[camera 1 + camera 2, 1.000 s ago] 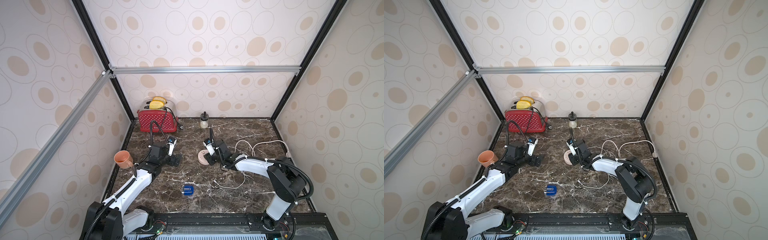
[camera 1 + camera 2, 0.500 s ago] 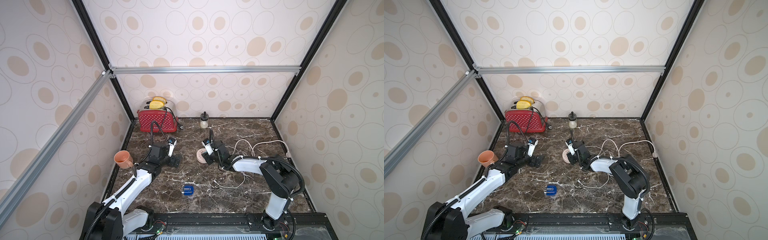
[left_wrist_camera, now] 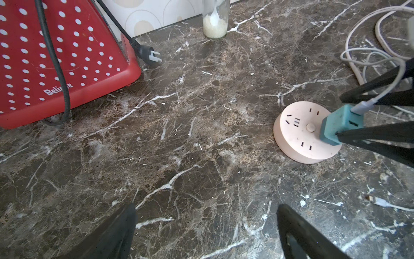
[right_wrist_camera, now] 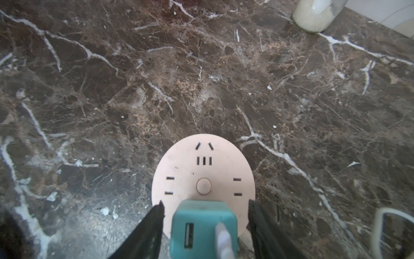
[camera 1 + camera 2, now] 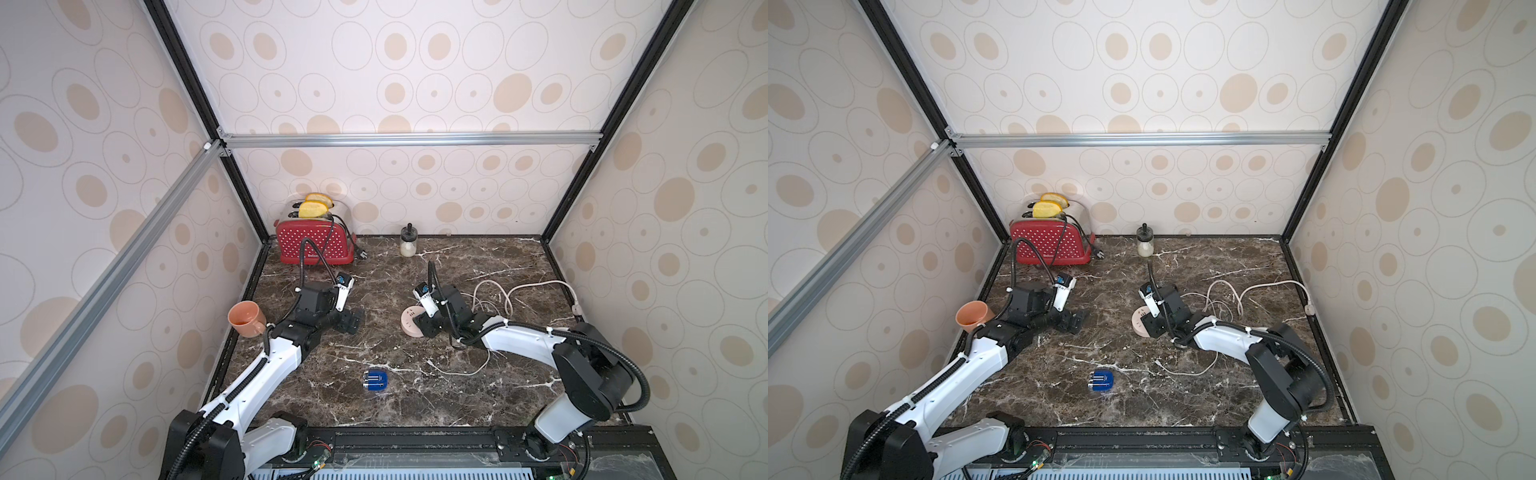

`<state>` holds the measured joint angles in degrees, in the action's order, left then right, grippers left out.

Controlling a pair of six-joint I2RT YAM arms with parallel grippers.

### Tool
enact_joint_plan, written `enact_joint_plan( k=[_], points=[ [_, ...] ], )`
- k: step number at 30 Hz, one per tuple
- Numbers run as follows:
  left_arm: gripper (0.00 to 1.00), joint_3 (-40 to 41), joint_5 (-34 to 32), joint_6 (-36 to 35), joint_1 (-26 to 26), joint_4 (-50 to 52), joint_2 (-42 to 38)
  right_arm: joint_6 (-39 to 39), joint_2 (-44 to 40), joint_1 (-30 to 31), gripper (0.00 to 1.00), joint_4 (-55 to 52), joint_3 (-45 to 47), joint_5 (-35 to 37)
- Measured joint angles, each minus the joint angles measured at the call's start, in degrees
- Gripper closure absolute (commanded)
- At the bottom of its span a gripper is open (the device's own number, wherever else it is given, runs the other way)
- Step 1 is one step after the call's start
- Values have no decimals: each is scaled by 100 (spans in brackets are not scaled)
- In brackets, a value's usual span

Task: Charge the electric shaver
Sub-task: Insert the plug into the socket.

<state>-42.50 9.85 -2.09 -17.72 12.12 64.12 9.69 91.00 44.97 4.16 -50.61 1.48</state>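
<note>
The electric shaver, small and glossy dark blue, lies alone on the marble near the front, apart from both grippers. A teal plug adapter sits in the round pink power strip, with a white cable plugged into it. My right gripper straddles the adapter, open, with a gap on each side. The cable's free end lies on the table. My left gripper hovers open and empty, left of the strip.
A red toaster with toast stands at the back left, its black plug loose on the table. A small jar is at the back wall. An orange cup sits at the left edge. White cable loops lie on the right.
The right gripper's jaws have spread apart from the teal adapter, which stays in the power strip. The left arm and the shaver have not moved.
</note>
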Motion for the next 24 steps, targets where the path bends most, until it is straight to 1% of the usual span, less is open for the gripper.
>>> enact_joint_plan(
  k=[5, 13, 15, 18, 21, 23, 24],
  points=[
    [1, -9, 37, -4, 0, 28, -79, 20, -184, 0, 34, -20, 0, 35],
    [1, -9, 35, -4, 0, 87, -262, 74, 9, 0, 34, -37, 125, -33],
    [1, -9, 33, -4, 0, 87, -273, 70, 105, 0, 38, -37, 125, -50],
    [1, -9, 33, -4, 0, 90, -273, 76, 205, 0, 50, -35, 127, -76],
    [1, -9, 31, -4, 0, 92, -273, 103, 284, 0, 56, -20, 129, -85],
    [1, -9, 28, -7, 0, 92, -273, 92, 293, 0, 66, 13, 129, -101],
    [1, -9, 31, -7, 0, 92, -271, 105, 293, 0, 69, 24, 129, -103]
  ],
)
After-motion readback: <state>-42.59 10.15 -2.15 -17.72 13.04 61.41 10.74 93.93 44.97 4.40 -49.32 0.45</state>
